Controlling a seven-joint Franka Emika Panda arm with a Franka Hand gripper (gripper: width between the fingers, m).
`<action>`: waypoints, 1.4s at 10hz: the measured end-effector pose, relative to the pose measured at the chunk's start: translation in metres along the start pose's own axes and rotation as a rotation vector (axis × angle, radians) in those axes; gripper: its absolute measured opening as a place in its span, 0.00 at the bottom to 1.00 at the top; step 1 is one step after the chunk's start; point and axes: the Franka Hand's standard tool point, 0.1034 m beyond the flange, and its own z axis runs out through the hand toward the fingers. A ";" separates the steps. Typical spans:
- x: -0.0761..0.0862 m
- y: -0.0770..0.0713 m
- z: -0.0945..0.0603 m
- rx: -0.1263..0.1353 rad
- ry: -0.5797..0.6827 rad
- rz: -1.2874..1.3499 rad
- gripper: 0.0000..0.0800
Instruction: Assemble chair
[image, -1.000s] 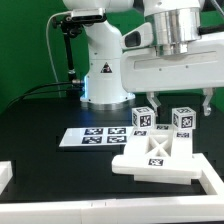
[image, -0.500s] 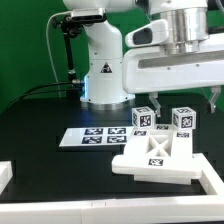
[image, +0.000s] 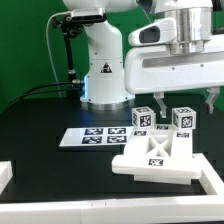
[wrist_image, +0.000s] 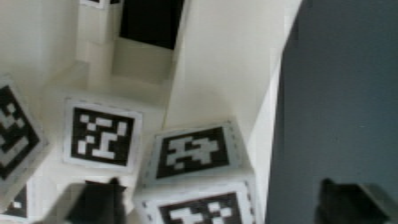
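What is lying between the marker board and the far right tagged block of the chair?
In the exterior view, another tagged block stands between the marker board and the far right tagged block, both rising from the chair's base piece.

Over the last second the end effector (image: 182, 102) and the broad white wrist housing (image: 175, 70) above it have slid toward the exterior view's right, so the arm's upper cylinder (image: 195, 22) now sits closer to that edge. The two dark fingers (image: 211, 101) have shifted along with it, and the gap between them has begun to narrow slightly.
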 end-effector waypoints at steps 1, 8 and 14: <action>0.000 -0.001 0.000 0.002 0.000 0.089 0.45; 0.000 -0.004 0.001 0.043 0.022 0.757 0.35; 0.001 -0.005 0.000 0.083 0.009 1.175 0.36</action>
